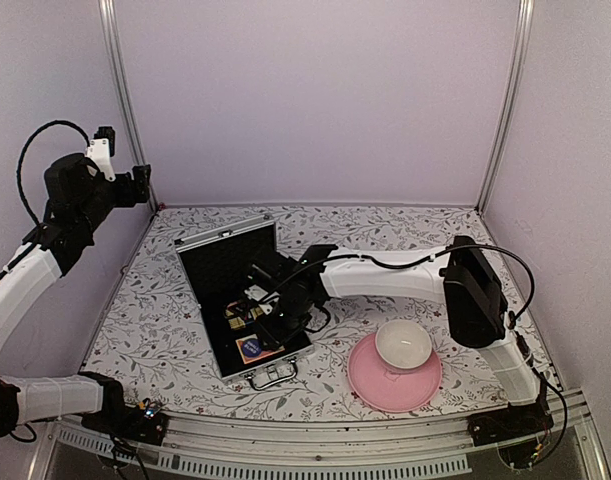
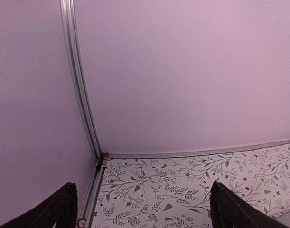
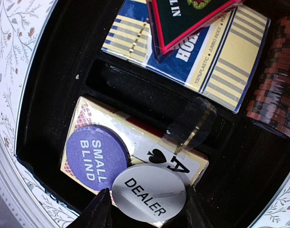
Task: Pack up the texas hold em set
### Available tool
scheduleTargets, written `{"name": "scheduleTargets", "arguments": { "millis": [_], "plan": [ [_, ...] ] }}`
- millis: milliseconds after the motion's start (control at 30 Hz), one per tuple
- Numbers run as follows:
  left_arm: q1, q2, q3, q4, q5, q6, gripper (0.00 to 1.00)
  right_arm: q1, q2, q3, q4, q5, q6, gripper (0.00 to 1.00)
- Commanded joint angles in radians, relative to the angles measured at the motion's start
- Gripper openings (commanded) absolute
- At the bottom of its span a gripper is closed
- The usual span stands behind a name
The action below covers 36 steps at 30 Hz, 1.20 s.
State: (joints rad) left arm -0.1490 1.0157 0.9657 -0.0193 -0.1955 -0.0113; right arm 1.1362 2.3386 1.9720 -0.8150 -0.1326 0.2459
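Note:
The silver briefcase (image 1: 225, 237) lies open on the table, its lid tilted back. In its black tray (image 3: 54, 90) a card box with an ace of spades (image 3: 182, 164) carries a blue "SMALL BLIND" disc (image 3: 95, 156). A white "DEALER" disc (image 3: 149, 192) rests on the same box, and my right gripper (image 3: 147, 213) is opening at its edges. Behind them a gold-and-blue striped card box (image 3: 220, 61) lies under a red-edged dark card (image 3: 192, 19). A dark red chip stack (image 3: 275, 90) stands at the right. My left gripper (image 2: 142, 209) hangs open and empty by the back left corner.
A pink plate (image 1: 370, 385) with a white bowl (image 1: 403, 345) on it sits right of the case, near the front edge. The enclosure's walls and metal posts (image 2: 80, 95) close in the back and sides. The right arm (image 1: 385, 270) stretches across the middle of the table.

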Motion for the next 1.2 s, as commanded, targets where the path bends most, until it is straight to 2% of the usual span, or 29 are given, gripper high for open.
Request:
{"name": "scheduleTargets", "arguments": {
  "millis": [0, 200, 633, 900, 1167],
  "plan": [
    [-0.011, 0.0, -0.011, 0.024, -0.001, 0.007, 0.97, 0.012, 0.042, 0.015, -0.001, 0.002, -0.008, 0.54],
    [-0.012, 0.0, -0.01, 0.024, -0.001, 0.007, 0.97, 0.013, 0.036, 0.019, 0.003, 0.001, -0.008, 0.57],
    [-0.013, -0.002, -0.01, 0.024, -0.003, 0.01, 0.97, 0.012, 0.021, 0.021, 0.02, 0.024, -0.014, 0.75],
    [-0.013, -0.002, -0.01, 0.024, -0.002, 0.009, 0.97, 0.008, -0.067, 0.018, 0.051, 0.049, -0.008, 0.9],
    [-0.013, -0.014, -0.013, 0.029, 0.003, 0.004, 0.97, -0.03, -0.19, -0.02, 0.106, 0.065, 0.009, 0.92]
  ]
}}
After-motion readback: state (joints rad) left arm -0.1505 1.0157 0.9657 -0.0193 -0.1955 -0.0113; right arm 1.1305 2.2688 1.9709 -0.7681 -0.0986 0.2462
